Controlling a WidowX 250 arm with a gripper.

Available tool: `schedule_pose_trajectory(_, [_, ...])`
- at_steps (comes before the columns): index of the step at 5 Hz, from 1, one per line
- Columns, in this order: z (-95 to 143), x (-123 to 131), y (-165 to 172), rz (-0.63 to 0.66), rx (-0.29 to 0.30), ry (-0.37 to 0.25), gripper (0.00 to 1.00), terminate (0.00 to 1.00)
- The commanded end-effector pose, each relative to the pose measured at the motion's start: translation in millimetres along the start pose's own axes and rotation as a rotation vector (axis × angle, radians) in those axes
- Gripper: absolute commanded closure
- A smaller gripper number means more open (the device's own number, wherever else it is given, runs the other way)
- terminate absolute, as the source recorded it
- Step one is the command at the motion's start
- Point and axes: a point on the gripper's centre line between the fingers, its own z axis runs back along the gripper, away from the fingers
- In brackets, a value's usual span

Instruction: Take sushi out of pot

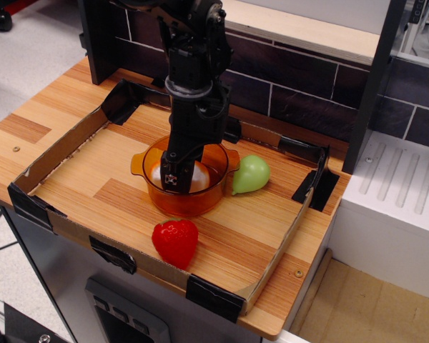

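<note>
Our gripper (pixel 174 179) reaches down into the orange pot (pixel 186 194) at frame centre; we cannot tell whether its jaws are closed. We see the sushi (pixel 195 176) inside the pot, at the fingertips and showing on both sides of them, its long axis unclear.

A black arm (pixel 193 71) is dipping into a translucent orange pot (pixel 186 193) where something white, the sushi (pixel 196 175), is showing, with a glossy red strawberry (pixel 175 241) and pale green pear (pixel 251 174) sitting on the striped light-and-amber wood counter (pixel 257 243) against dark tiles (pixel 300 78).
</note>
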Motion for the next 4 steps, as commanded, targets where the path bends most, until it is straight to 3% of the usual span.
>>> schedule_pose_trajectory(1, [18.8,-11.2,1.9,0.030,0.020,-0.022,1.00,0.00])
schedule_pose_trajectory(2, [44.5,-15.4,7.6,0.092,0.068,-0.062,1.00,0.00])
schedule_pose_trajectory(4, [96.2,-38.9,14.2,0.203,0.131,-0.203,1.00,0.00])
